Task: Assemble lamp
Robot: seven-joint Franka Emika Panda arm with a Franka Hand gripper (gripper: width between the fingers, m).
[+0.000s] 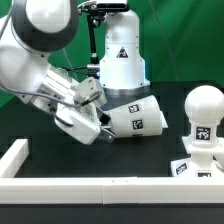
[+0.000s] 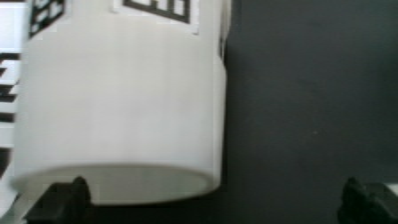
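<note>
**A:** The shade (image 1: 135, 114) is a smooth tapered white plastic cup, tipped on its side on the black table (image 1: 100, 160) mid-scene, a square tag on its wall. The gripper (image 1: 101, 122) sits at its end on the exterior view's left, jaws apart astride one side of its rim.

**B:** The round bulb (image 1: 204, 108) stands on the blocky base (image 1: 197, 160) on the exterior view's right. The wrist view shows the shade's matte wall and one side of its rounded rim between dark fingertips (image 2: 59, 198).

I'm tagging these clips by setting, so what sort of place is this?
Probably a robotics lab bench: a black table top fenced by a white rail, and tagged white lamp parts, the shade and bulb.
</note>
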